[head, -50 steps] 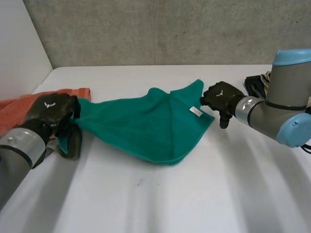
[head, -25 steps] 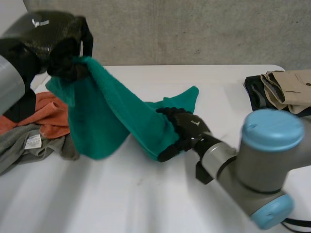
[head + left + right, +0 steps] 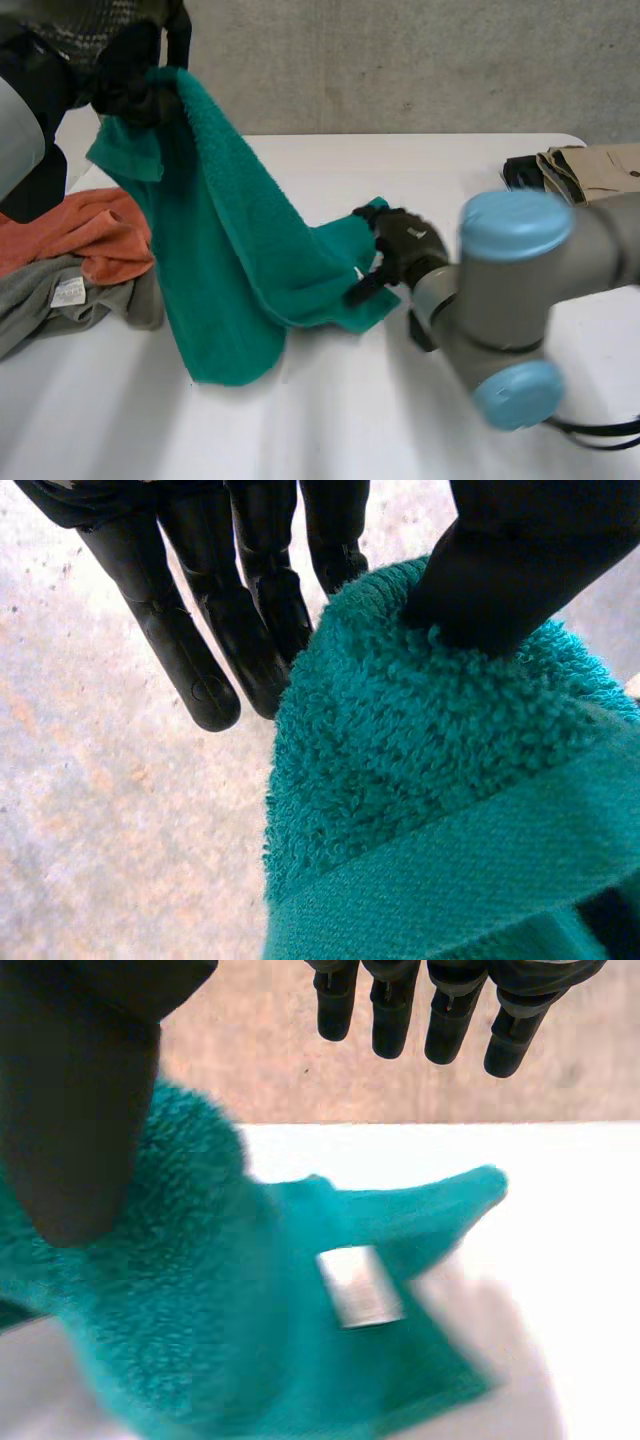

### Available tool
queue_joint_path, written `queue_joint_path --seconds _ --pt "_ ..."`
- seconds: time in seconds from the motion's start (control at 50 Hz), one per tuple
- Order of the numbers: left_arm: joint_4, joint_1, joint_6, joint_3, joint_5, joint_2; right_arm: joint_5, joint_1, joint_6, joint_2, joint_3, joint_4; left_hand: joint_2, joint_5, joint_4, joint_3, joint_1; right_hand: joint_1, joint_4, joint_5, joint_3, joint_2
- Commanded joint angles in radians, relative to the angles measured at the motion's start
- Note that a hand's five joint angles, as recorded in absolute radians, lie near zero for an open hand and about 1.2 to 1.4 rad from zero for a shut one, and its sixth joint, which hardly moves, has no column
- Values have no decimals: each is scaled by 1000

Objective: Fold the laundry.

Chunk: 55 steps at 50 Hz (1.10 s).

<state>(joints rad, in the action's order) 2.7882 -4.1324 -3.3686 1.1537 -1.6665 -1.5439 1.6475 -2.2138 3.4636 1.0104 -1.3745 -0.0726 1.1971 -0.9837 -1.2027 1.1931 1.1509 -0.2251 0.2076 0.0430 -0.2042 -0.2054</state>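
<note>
The green towel [image 3: 230, 270] hung as a long slanted strip. Its long axis ran from a raised corner high over the table's left side down to the white table [image 3: 350, 430] near the middle. The left hand [image 3: 85, 35] held that top corner aloft; in its wrist view the thumb [image 3: 520, 570] pressed the terry cloth [image 3: 430, 810] against the straight fingers [image 3: 200, 630] beside it, a firm pinch. The towel's low end lay spread on the table, pointing towards the right hand [image 3: 405, 245]. That hand was at the end bearing a white label [image 3: 360, 1285], its fingers [image 3: 447, 1020] straight and spread above the cloth [image 3: 200, 1330], gripping nothing. An orange cloth [image 3: 80, 230] and a grey cloth [image 3: 60, 300] lay bunched under the raised corner. Folded beige and dark clothes [image 3: 580, 170] sat at the table's far right
</note>
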Motion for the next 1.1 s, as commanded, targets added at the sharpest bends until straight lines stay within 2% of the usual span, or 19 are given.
queue_joint_path --seconds 0.02,0.08,0.2,0.24,0.28,0.34,0.42,0.44,0.52,0.58,0.6,0.68,0.74,0.8,0.88,0.94,0.96,1.02,1.1 --pt "14 -55 11 41 30 13 -257 172 -446 89 -98 149 199 -238 -194 203 245 51 -33 -43 30 31" --pt "16 -49 23 37 39 24 -258 183 -417 96 -133 159 199 -238 -194 203 245 51 -33 -43 30 31" --pt "24 -6 54 4 33 42 -256 138 -138 99 -215 27 199 -238 -194 203 245 51 -33 -43 30 31" --pt "24 23 49 -12 22 38 -246 83 -34 70 -225 -45 199 -238 -194 203 245 51 -33 -43 30 31" --pt "22 32 46 -20 14 36 -236 48 -12 51 -222 -65 199 -238 -194 203 245 51 -33 -43 30 31" --pt "22 46 41 -28 -2 31 -190 -12 -3 16 -207 -84 199 -238 -194 203 245 51 -33 -43 30 31" --pt "22 52 41 -34 -10 34 -88 -66 15 -41 -157 -102 199 -238 -194 203 245 51 -33 -43 30 31" --pt "21 55 46 -38 -13 36 -40 -82 35 -68 -126 -107 199 -238 -194 203 245 51 -33 -43 30 31" --pt "21 67 49 -52 -22 38 55 -102 110 -149 -30 -104 199 -238 -194 203 245 51 -33 -43 30 31" --pt "16 77 55 -60 -35 39 95 -107 155 -191 34 -87 199 -238 -194 203 245 51 -33 -43 30 31" --pt "13 83 60 -65 -44 42 125 -109 179 -211 67 -78 199 -238 -194 203 245 -252 269 259 -272 -271" --pt "10 83 66 -59 -64 60 198 -87 196 -230 141 -82 199 -238 -194 203 245 -1169 1186 1176 -1189 -1188" --pt "8 67 67 -45 -76 82 215 -52 183 -217 152 -87 199 -238 -194 203 245 -1171 1189 1179 -1192 -1191" --pt "10 48 69 -26 -75 99 184 17 131 -145 121 -88 199 -238 -194 203 245 -1171 1189 1179 -1192 -1191" --pt "11 -14 72 18 -62 140 77 150 3 3 58 -134 199 -238 -194 203 245 -1171 1189 1179 -1192 -1191" --pt "13 -95 81 66 -32 171 -82 256 -156 117 38 -151 199 -238 -194 203 245 -1171 1189 1179 -1192 -1191" --pt "14 -133 89 89 -7 179 -183 296 -244 155 40 -135 199 -238 -194 203 245 -1171 1189 1179 -1192 -1191" --pt "11 -193 112 136 68 182 -348 338 -377 201 70 -9 199 -238 -194 203 245 -1171 1189 1179 -1192 -1191" --pt "5 -253 135 223 164 177 -354 362 -480 224 150 165 199 -238 -194 203 245 -1171 1189 1179 -1192 -1191"
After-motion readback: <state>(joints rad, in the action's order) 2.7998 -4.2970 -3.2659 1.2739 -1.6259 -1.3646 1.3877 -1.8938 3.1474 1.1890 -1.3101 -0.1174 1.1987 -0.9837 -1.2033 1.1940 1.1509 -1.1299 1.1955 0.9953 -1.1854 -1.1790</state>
